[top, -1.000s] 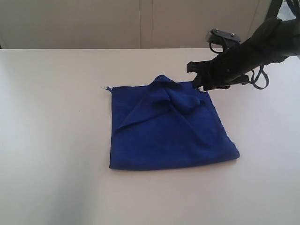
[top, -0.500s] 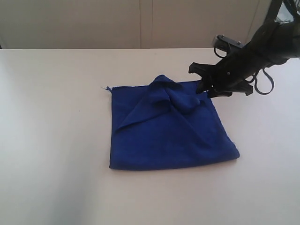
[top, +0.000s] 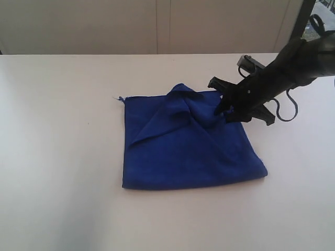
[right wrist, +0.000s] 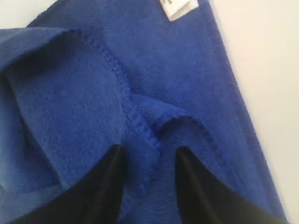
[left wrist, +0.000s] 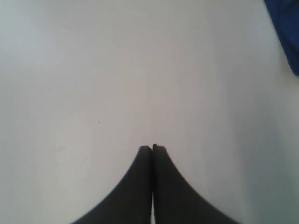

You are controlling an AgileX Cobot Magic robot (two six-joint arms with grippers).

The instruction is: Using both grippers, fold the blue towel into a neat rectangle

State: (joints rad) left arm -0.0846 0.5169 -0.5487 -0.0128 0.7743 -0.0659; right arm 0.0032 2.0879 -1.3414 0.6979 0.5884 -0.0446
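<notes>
Right gripper [top: 224, 109] at the far right part of the blue towel [top: 188, 154], jaws standing apart on either side of a curled, stitched hem [right wrist: 140, 122] and clamping nothing.

To do this step well, we judge, it should sink until both pads bracket one layer of that hem alone. It should then close firmly and lift the flap clear before laying it flat. Catching two layers would likely drag the whole cloth.

The left gripper [left wrist: 152, 148] hangs over bare table [top: 63, 157], jaws pressed together and empty. Only a corner of the cloth shows at the edge of its camera's view. We think it will be needed to steady the towel.

The towel lies mid-table, deep blue and plush, roughly square. Its near edge is tidy, its far right bunched into a raised ridge, and a diagonal crease runs towards the left. A small white tag [right wrist: 180, 7] sits by one edge.
</notes>
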